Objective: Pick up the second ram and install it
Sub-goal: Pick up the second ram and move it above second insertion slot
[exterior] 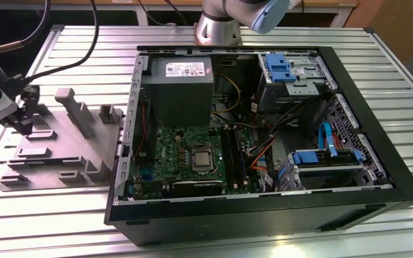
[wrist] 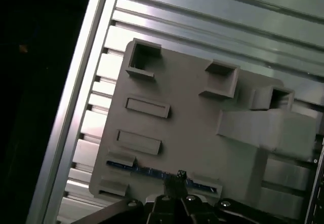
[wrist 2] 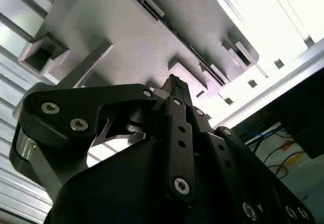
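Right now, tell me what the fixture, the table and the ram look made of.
Fixture: matte grey plastic, possibly printed; the surface has a fine, even texture and no shine.
Table: bare metal, likely aluminium; the ribbed slats throw bright glare.
Ram: blue circuit board, seen edge-on in a fixture slot; too little of it shows to judge the finish.

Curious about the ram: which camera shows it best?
First wrist view: the ram is a blue edge in the fixture. Second wrist view: a dark sliver. Exterior view: too small to tell.
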Robot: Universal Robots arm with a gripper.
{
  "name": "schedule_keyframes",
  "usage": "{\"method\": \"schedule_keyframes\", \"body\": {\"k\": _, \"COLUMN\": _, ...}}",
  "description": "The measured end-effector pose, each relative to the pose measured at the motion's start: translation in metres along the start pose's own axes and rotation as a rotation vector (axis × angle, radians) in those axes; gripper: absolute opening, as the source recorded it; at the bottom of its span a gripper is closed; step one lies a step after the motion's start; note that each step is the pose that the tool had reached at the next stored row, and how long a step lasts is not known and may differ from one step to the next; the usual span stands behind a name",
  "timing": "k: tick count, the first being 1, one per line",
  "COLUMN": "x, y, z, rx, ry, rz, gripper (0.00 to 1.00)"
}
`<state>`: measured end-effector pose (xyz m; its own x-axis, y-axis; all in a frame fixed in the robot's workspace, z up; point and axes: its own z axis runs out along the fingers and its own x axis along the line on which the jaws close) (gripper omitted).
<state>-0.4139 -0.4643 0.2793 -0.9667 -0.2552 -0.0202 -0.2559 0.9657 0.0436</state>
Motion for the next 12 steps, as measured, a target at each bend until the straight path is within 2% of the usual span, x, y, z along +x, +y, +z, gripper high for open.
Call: {"method": "schedule_keyframes", "body": {"k": 12, "x": 0.0002, "y": -0.0004, "z": 0.0084, "rx": -0.0044, "ry": 0.0095, "rz": -0.218, "gripper": 0.1}}
